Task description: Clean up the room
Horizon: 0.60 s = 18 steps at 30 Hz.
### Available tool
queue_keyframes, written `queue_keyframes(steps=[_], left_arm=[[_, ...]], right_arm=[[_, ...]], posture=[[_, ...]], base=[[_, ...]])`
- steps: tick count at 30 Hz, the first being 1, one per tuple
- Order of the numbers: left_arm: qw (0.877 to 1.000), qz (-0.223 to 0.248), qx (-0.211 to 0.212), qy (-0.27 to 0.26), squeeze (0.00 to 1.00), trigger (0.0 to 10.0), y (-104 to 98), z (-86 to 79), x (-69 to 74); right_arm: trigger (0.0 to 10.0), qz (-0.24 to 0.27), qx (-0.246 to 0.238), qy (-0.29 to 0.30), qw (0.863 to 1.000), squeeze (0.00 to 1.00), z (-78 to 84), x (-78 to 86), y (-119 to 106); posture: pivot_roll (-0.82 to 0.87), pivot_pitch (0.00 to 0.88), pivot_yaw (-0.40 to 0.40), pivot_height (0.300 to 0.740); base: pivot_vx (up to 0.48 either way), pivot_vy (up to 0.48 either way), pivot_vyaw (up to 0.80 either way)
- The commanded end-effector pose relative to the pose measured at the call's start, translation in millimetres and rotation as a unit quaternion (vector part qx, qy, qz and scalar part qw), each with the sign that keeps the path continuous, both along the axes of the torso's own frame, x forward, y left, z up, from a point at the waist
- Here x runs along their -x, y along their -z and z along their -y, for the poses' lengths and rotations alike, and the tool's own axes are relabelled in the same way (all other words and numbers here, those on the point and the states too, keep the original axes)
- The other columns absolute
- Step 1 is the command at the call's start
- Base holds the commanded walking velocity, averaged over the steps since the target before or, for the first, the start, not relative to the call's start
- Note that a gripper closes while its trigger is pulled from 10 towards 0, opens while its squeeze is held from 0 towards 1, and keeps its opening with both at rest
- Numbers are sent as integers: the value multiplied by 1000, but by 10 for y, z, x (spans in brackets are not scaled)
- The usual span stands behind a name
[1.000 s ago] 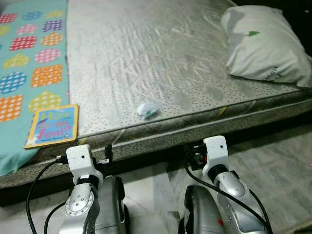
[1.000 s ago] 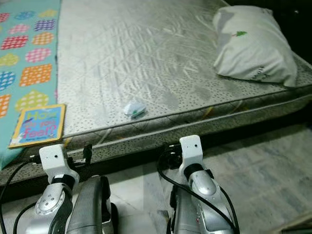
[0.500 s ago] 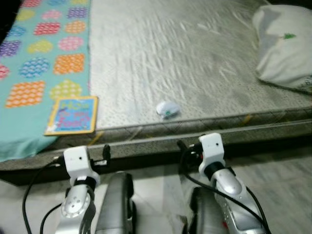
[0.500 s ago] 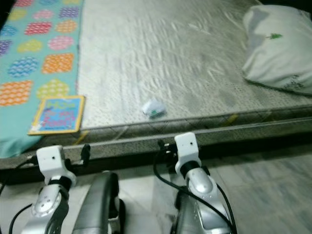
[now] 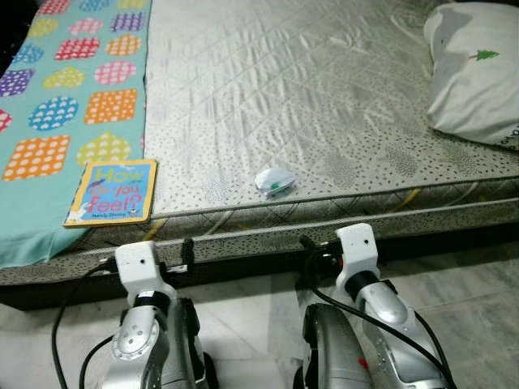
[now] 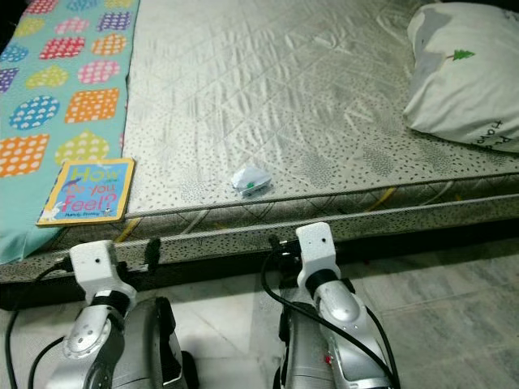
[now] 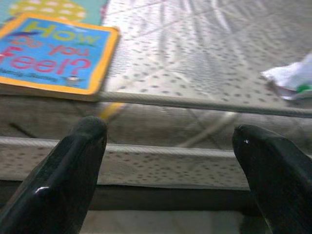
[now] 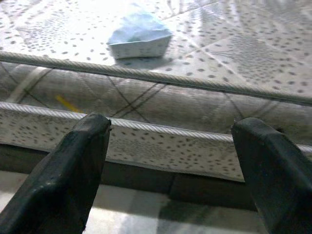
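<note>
A small crumpled white wrapper with a green spot lies on the grey quilted mattress, close to its front edge. A picture book titled "How do you feel?" rests flat on the corner of a teal patterned blanket, left of the wrapper. Both grippers hang low in front of the mattress side, a little above the level of its top. My left gripper is open and empty, facing the edge between book and wrapper. My right gripper is open and empty too, with the wrapper just ahead of it.
A white pillow with a small green tree print lies at the far right of the bed. A dark bed base runs under the mattress. Pale marble floor stretches to the right of my legs.
The whole picture has shifted as the camera moved, and it is sharp again. Book, wrapper and pillow lie where they were. Both grippers stay open before the mattress edge.
</note>
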<state>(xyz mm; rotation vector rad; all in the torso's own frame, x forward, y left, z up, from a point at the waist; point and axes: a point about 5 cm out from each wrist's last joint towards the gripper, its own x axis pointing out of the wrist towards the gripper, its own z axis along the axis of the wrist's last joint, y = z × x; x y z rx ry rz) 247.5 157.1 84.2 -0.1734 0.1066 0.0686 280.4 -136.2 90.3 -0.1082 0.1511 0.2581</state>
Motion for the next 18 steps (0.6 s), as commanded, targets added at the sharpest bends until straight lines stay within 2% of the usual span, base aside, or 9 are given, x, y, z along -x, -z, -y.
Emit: queue_keyframes(steps=[1,12,18], left_arm=[[1000,-6,-4,-5,0,10000,29,-46,34],[1000,-5,-1,-1,0,10000,24,-42,27],[1000,-4,0,1,0,10000,19,-36,30]], right_arm=[[10000,-5,-5,-1,1000,0,-18,18,19],[10000,-5,-8,0,1000,0,-23,2,21],[10000,-6,-9,1,1000,0,-24,9,26]], posture=[[-59,221,1,543],[-56,223,3,543],[-56,222,3,543]], base=[[0,0,0],[322,0,0],[451,0,0]])
